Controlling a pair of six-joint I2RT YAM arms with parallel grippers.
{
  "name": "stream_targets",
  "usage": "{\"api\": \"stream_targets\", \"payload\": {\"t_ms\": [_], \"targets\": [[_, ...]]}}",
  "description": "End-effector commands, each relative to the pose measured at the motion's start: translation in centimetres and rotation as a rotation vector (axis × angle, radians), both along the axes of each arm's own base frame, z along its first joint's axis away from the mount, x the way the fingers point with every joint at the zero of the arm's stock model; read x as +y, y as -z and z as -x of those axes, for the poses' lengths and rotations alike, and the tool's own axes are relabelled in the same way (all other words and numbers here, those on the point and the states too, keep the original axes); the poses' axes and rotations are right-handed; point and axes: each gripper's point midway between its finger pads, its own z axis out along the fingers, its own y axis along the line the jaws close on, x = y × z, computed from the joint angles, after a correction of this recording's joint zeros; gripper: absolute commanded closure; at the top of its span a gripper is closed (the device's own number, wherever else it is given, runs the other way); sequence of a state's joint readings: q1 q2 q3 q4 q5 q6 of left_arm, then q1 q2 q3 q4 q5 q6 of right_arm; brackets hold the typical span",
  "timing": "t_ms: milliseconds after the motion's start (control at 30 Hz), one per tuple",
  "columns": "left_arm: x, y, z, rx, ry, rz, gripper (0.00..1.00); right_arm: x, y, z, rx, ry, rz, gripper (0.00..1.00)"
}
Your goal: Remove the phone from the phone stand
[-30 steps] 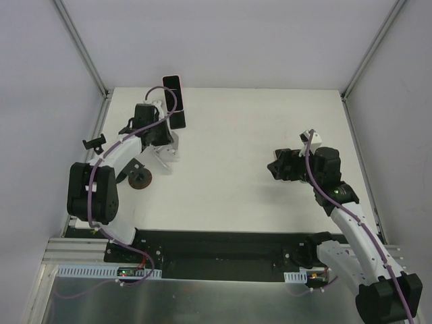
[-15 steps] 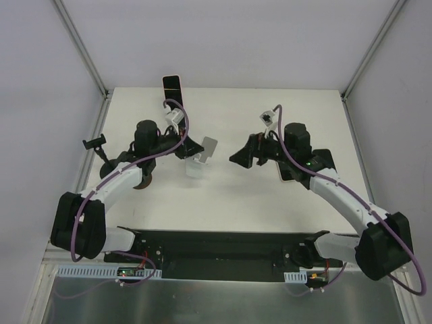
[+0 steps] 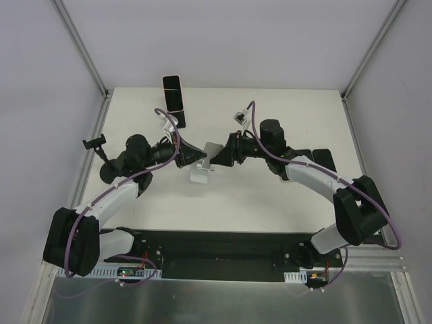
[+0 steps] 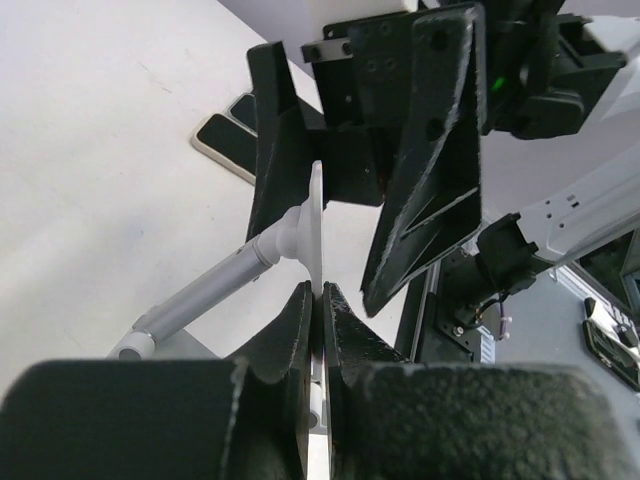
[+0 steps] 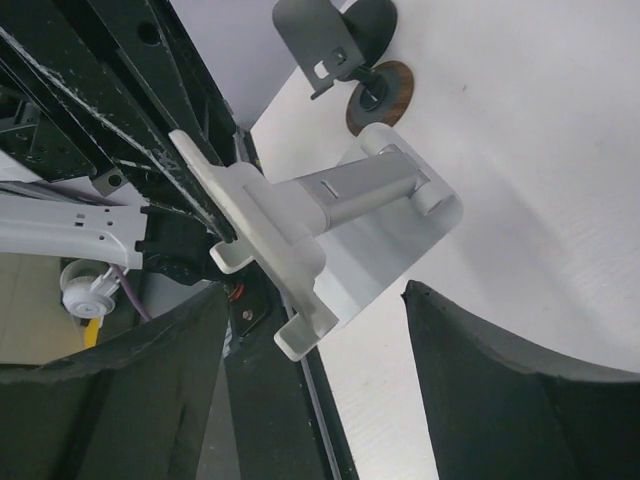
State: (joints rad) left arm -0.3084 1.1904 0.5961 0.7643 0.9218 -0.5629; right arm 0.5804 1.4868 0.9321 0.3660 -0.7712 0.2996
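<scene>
A white phone stand (image 3: 201, 173) is at the middle of the table, its flat plate (image 4: 316, 215) pinched edge-on by my left gripper (image 4: 317, 290), which is shut on it. In the right wrist view the stand's cradle (image 5: 262, 215) and its lips carry nothing. My right gripper (image 5: 315, 290) is open, a finger on either side of the stand's lower lip without touching it. In the top view the two grippers (image 3: 187, 154) (image 3: 219, 156) face each other across the stand. A black phone (image 3: 173, 98) with a pale rim is at the table's back edge, apart from the stand.
A second dark phone (image 4: 228, 135) lies flat on the right side of the table, partly under the right arm (image 3: 324, 158). A black holder (image 3: 94, 142) stands at the left edge, and its round brown base (image 5: 378, 95) shows behind the white stand.
My left gripper has carried the stand from the back left to the table's middle. My right arm has swung left to meet it, and its jaws have narrowed a little.
</scene>
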Motion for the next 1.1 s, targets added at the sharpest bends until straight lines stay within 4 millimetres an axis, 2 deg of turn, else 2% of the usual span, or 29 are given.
{"api": "stream_targets", "payload": {"t_ms": [0,67,100,200,233,300,333,367,467,500,533,567,600,633,667,733,767,800,833,867,900,933,1000,1033,1067], "targets": [[-0.1,-3.7,1.6,-0.132,0.038,0.083,1.00,2.1,-4.6,0.5,-0.101,-0.100,-0.151,0.30],[0.0,-3.6,1.8,-0.131,0.033,0.085,1.00,2.4,-4.6,0.6,-0.093,-0.114,-0.172,0.39],[0.1,-3.5,1.7,-0.125,0.022,0.085,1.00,2.6,-4.9,0.7,-0.093,-0.118,-0.191,0.47],[0.3,-2.9,1.7,-0.120,0.003,0.076,1.00,2.8,-5.0,0.9,-0.097,-0.144,-0.218,0.61],[0.4,-2.3,1.6,-0.098,-0.015,0.068,1.00,2.8,-5.1,0.9,-0.089,-0.147,-0.225,0.72],[0.8,-2.1,1.6,-0.110,-0.040,0.057,0.92,2.9,-5.0,1.0,-0.089,-0.166,-0.233,0.84],[0.9,-1.4,1.5,-0.083,-0.054,0.040,0.86,3.0,-5.0,1.0,-0.090,-0.169,-0.234,0.97],[1.3,-1.6,1.3,-0.103,-0.081,0.032,0.76,3.1,-4.7,1.1,-0.088,-0.175,-0.232,0.99],[2.3,-1.1,0.9,-0.098,-0.150,-0.021,0.56,3.3,-4.3,0.9,-0.102,-0.178,-0.227,0.99],[2.6,-1.1,0.8,-0.097,-0.176,-0.039,0.43,3.4,-4.1,0.9,-0.105,-0.177,-0.222,0.99],[2.9,-1.4,0.6,-0.108,-0.201,-0.056,0.37,3.5,-3.9,0.8,-0.110,-0.177,-0.219,0.99],[3.7,-0.9,0.9,-0.101,-0.236,-0.100,0.31,3.9,-3.7,0.5,-0.132,-0.180,-0.213,0.99],[4.6,-0.8,0.1,-0.099,-0.313,-0.126,0.21,4.1,-3.3,0.5,-0.138,-0.184,-0.205,0.99],[5.3,-1.2,-0.2,-0.102,-0.365,-0.148,0.17,4.4,-3.1,0.4,-0.142,-0.188,-0.198,0.99],[6.3,-0.8,0.2,-0.094,-0.408,-0.194,0.14,5.2,-2.9,0.2,-0.169,-0.199,-0.191,0.99],[8.8,-0.8,-0.7,-0.086,-0.568,-0.250,0.09,6.2,-1.5,-0.2,-0.167,-0.210,-0.165,0.99],[9.8,-1.5,-0.3,-0.116,-0.613,-0.257,0.08,7.1,-1.9,-0.3,-0.187,-0.218,-0.169,0.99],[10.7,-0.6,0.1,-0.087,-0.653,-0.296,0.08,7.6,-1.7,-0.6,-0.200,-0.221,-0.164,0.99],[12.1,-0.7,0.0,-0.080,-0.729,-0.318,0.08,8.3,-0.5,-1.0,-0.183,-0.225,-0.150,0.99],[13.1,-1.1,0.5,-0.084,-0.777,-0.318,0.08,9.0,-0.3,-1.0,-0.182,-0.234,-0.150,0.99],[13.8,-0.5,1.0,-0.059,-0.800,-0.346,0.08,9.9,-1.1,-1.6,-0.204,-0.237,-0.164,0.99],[14.6,-0.9,1.2,-0.063,-0.842,-0.354,0.08,10.6,0.3,-2.0,-0.187,-0.242,-0.150,0.99],[15.6,-1.5,2.0,-0.080,-0.887,-0.347,0.08,12.4,-0.4,-2.5,-0.213,-0.258,-0.167,0.99],[16.5,-1.2,2.3,-0.066,-0.923,-0.368,0.08,13.5,0.9,-2.5,-0.193,-0.272,-0.157,0.99],[16.8,-1.7,2.8,-0.081,-0.938,-0.360,0.07,14.1,1.2,-2.7,-0.189,-0.272,-0.154,0.99]]}}
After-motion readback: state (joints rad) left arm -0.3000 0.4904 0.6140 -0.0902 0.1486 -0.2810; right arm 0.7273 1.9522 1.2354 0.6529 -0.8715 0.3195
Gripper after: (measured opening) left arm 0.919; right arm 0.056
